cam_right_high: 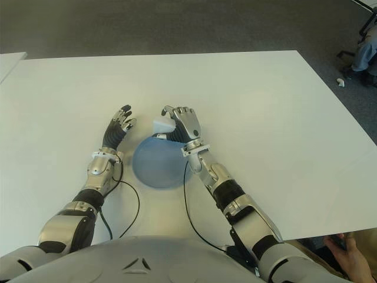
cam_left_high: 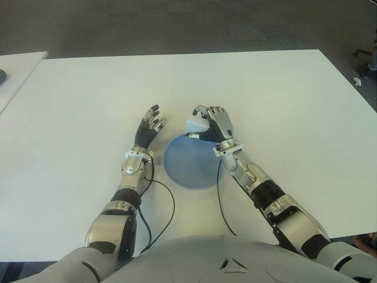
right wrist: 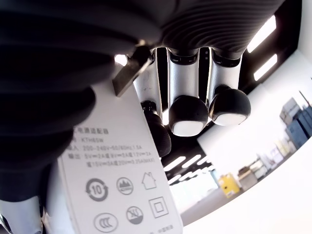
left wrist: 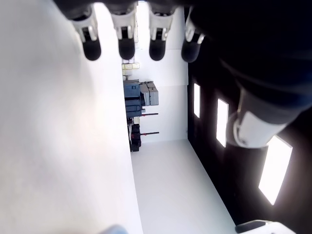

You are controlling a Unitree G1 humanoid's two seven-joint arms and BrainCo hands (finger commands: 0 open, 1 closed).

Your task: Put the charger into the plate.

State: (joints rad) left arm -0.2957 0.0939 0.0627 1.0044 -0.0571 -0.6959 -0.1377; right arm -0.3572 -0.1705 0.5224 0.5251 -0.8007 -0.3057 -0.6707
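**A:** How far along is the job looking?

**B:** Roughly midway, I'd judge. The right robot hand (cam_left_high: pixel 213 125) is gripping the white charger (cam_left_high: pixel 197 126), its fingers (right wrist: pixel 189 113) curling around the block; the right wrist view is showing the printed label side and a metal prong pressed against the palm.

**A:** And where is the charger sitting relative to the plate?

**B:** It is being held just over the far rim of the blue plate (cam_left_high: pixel 191 165), or right at that rim; I cannot tell whether it is touching. It is not lying inside the plate yet.

**A:** What is the left robot hand doing?

**B:** The left robot hand (cam_left_high: pixel 148 130) is showing just beside the plate, on its left side, with fingers extended and holding nothing.

**A:** So what is remaining?

**B:** The pickup is looking done. Bringing the charger over the plate's middle, lowering it and letting go are what I'd say is left. The white counter (cam_left_high: pixel 283 106) is carrying only the plate.
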